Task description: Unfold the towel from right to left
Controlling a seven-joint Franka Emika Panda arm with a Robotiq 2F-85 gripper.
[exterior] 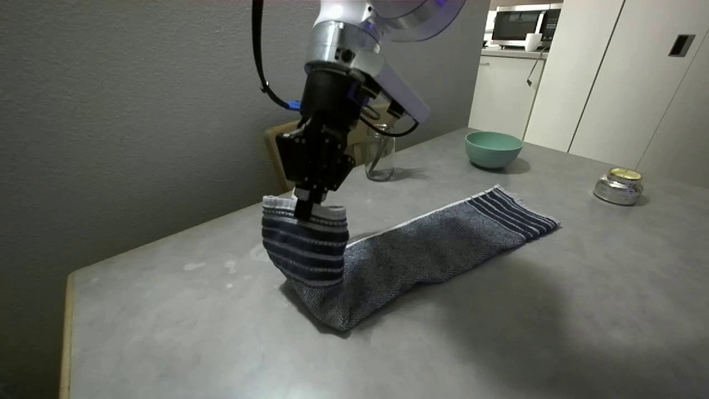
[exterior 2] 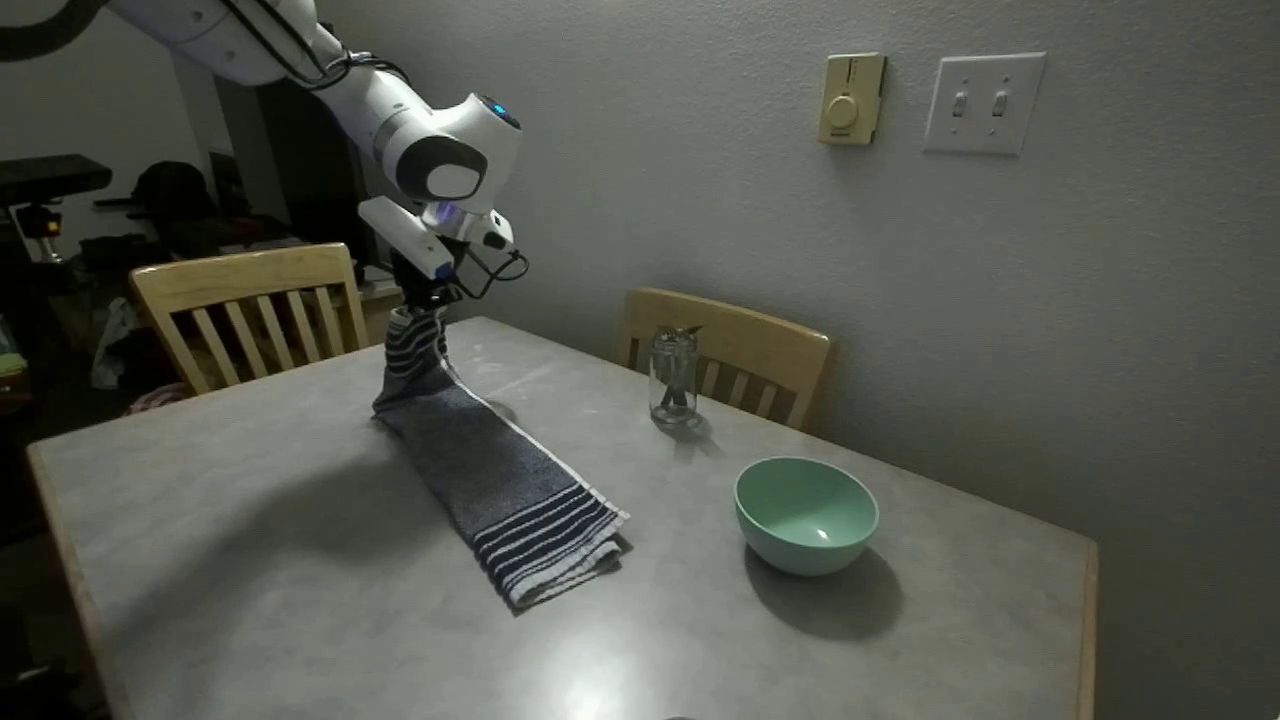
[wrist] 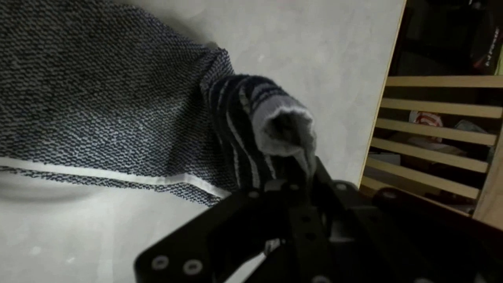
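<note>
You're holding long blue-grey cloth towel's (exterior: 404, 255) end, black jaws pinched tight, likely for folding back over the rest of the towel.

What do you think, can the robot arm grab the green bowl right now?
Probably not right now: its fingers pinch one end of the towel. If they let go, perhaps, as the bowl stands upright, apart from the towel and jar.

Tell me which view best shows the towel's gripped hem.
The wrist view: it looks into the loop of the white hem and shows where the towel narrows into the gripper. Both exterior views show this striped end side-on, raised above the table, with the pinch hard to make out.
</note>
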